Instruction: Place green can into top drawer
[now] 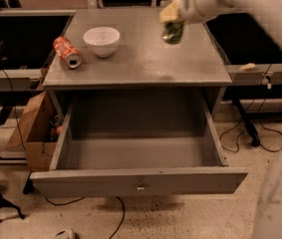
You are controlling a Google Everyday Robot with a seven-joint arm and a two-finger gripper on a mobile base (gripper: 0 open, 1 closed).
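Observation:
The green can (173,34) hangs tilted a little above the grey table top (140,63), near its back right part. My gripper (171,18) is shut on the can from above, with its yellowish fingers (166,11) around the can's upper end. My white arm reaches in from the upper right. The top drawer (138,180) is pulled fully open below the table top. It is a deep grey box with nothing in it and a small metal lock (140,186) at the centre of its front panel.
An orange-red can (67,51) lies on its side at the table's left, next to a white bowl (101,40). A cardboard box (33,131) stands on the floor left of the drawer. Cables (250,128) run across the floor at the right. Part of my white body (280,198) fills the lower right corner.

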